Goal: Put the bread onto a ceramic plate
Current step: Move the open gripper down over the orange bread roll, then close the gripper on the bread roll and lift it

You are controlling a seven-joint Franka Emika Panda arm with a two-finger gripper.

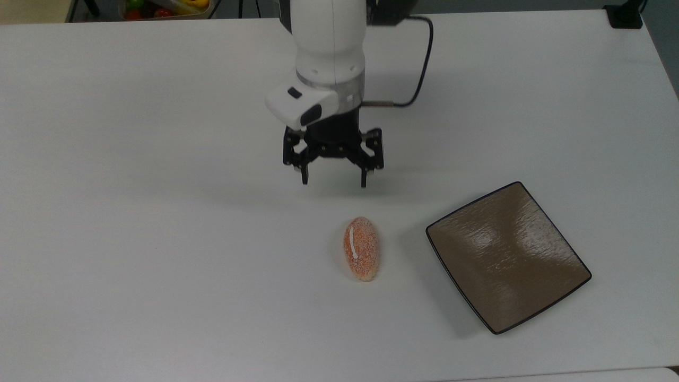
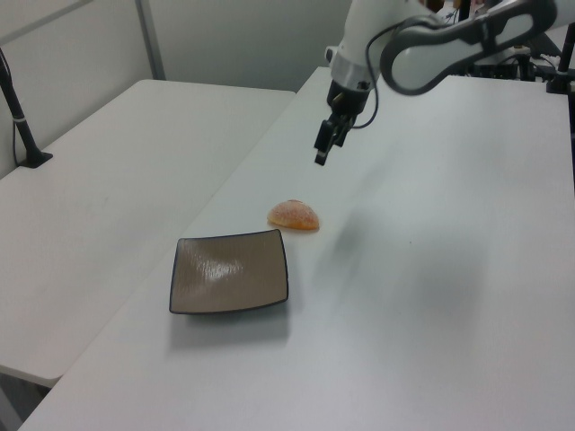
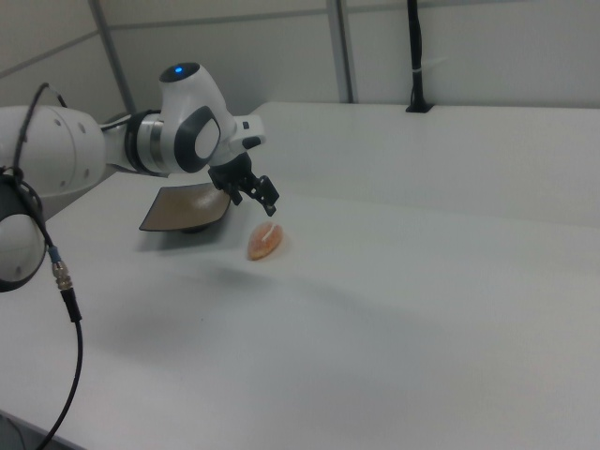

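I look first at the big white desk [image 1: 159, 239], which carries everything. Next comes my arm [image 1: 329, 48], reaching in over the far edge of the desk as the top view shows it. I think it comes from that side because its base sits there.

The ceramic plate [image 1: 506, 257] lies flat on the desk, near the top view's right edge and close to the near edge. It is turned so one corner points at the far edge. It has nothing on it, so the job is not done yet.

My gripper [image 1: 334, 184] hangs in the air above the middle of the desk, pointing down. Its two fingers are spread wide with nothing between them. I think I hold them apart so they can go down on both sides of the bun.

The bread [image 1: 361, 248] lies on the desk just beside the plate, on the top view's left of it, not touching it. Its long way runs toward the far edge, white stripe up. The gripper is near it but apart, a bit closer to the far edge. The fingers line up across its narrow way, which I think makes it easy to pinch.
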